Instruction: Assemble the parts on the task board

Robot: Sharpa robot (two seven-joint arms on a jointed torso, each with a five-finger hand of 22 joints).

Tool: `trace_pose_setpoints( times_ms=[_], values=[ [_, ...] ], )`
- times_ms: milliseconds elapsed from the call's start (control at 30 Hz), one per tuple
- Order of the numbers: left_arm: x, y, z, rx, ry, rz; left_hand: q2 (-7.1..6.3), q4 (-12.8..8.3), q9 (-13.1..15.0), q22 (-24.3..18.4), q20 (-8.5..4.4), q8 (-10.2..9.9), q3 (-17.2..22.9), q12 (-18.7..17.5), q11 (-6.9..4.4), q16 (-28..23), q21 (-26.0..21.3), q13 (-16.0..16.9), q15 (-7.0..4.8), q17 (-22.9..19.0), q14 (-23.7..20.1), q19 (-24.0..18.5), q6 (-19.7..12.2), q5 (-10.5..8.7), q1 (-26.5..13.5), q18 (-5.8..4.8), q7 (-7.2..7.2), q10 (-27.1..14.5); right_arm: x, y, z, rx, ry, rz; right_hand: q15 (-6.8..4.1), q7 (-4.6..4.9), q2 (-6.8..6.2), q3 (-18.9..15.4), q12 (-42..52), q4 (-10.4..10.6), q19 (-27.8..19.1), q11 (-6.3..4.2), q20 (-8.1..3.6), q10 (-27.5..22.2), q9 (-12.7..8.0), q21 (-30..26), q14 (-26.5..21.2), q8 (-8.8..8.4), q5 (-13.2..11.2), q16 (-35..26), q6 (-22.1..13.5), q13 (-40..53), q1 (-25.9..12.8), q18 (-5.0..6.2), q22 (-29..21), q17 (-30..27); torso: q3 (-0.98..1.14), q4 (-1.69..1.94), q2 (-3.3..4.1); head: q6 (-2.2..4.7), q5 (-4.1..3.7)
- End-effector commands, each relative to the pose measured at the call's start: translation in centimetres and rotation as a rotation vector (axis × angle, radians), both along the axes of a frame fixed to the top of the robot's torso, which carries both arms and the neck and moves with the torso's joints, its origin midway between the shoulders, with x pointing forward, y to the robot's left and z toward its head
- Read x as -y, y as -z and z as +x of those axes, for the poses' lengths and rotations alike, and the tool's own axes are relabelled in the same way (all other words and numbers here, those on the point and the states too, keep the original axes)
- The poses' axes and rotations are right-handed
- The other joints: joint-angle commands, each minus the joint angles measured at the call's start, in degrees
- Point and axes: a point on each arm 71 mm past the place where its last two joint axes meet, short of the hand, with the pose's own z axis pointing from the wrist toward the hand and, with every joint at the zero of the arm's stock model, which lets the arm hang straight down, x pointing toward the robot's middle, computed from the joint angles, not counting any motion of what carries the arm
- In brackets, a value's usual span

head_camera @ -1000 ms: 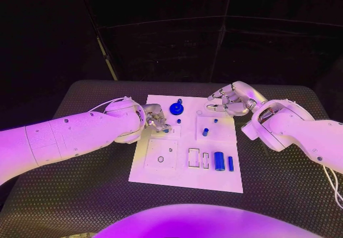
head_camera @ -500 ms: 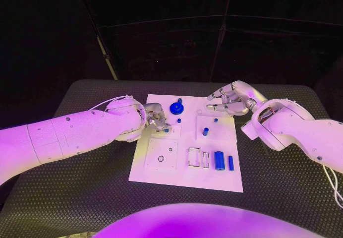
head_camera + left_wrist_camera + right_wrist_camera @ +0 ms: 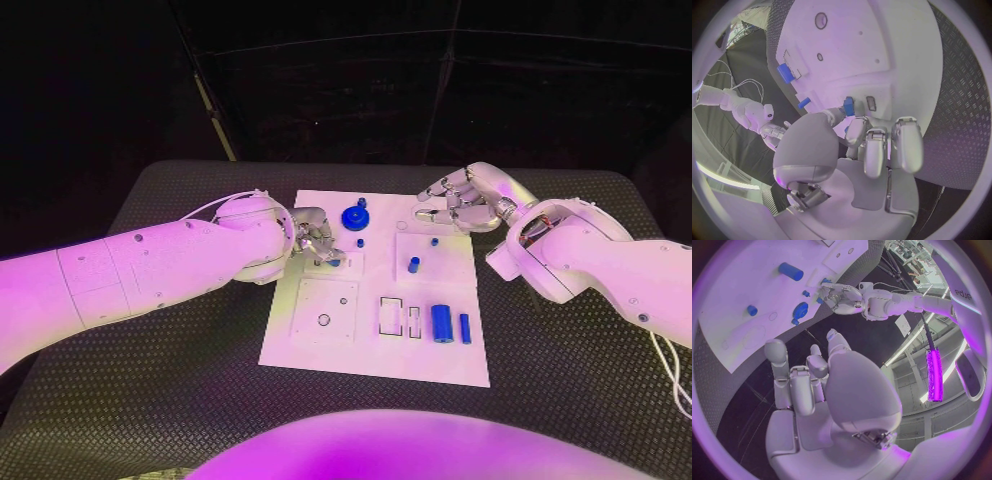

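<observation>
no readable text, labels or numbers, except partial lettering on the robot's body

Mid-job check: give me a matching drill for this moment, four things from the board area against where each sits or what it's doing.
Things:
1. left hand
2. right hand
3. blue gear
4. two blue cylinders

States:
A. lie side by side at the task board's right near part
B. hovers by the board's far right corner, fingers curled, holding nothing
C. pinches a small blue part at the board's left side
D. stands near the board's far edge

Pairs: 1-C, 2-B, 3-D, 4-A
</observation>
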Motion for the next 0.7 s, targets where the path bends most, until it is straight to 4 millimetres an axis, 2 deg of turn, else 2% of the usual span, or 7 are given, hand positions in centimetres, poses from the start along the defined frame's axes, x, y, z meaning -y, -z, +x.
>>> trace_pose_setpoints(
  times_ms=[33,700],
  values=[
    [-0.1,0.74,-0.31,-0.042,0.017,0.036,0.1,-0.71,0.0,0.96,-0.18,0.14,0.22,0.36,-0.03,0.18,0.29,0.14,-0.39,15.09,5.94,0.29,0.89,0.11,-0.89,-1.08,-0.27,0.39,-0.13,-0.15,-0.05,0.006,-0.011,0.001,-0.42,-0.12,0.6,-0.27,-0.03,0.17,-0.03,-0.11,-0.38,0.36,-0.03,-0.23,3.36,0.35,0.32,-0.25,0.45,0.07,-0.17,0.95,-0.03,3.58,-0.01,0.02,0.01,0.02,-0.06],
    [0.18,0.84,-0.03,-0.04,0.014,0.037,0.43,0.56,0.19,1.61,-0.49,0.23,-2.63,0.97,-0.36,0.18,0.59,0.82,-0.69,15.09,5.94,0.72,2.0,0.13,-2.96,-1.22,-0.64,1.02,-0.14,-0.14,-0.03,0.007,-0.01,0.001,-0.45,-0.15,0.69,-0.33,-0.12,0.22,0.0,-0.14,-0.4,0.29,-0.02,-0.27,3.34,0.45,0.36,-0.32,0.56,-0.1,-0.14,0.95,-0.07,3.47,-0.01,0.02,0.0,-0.18,-0.17]
  ],
)
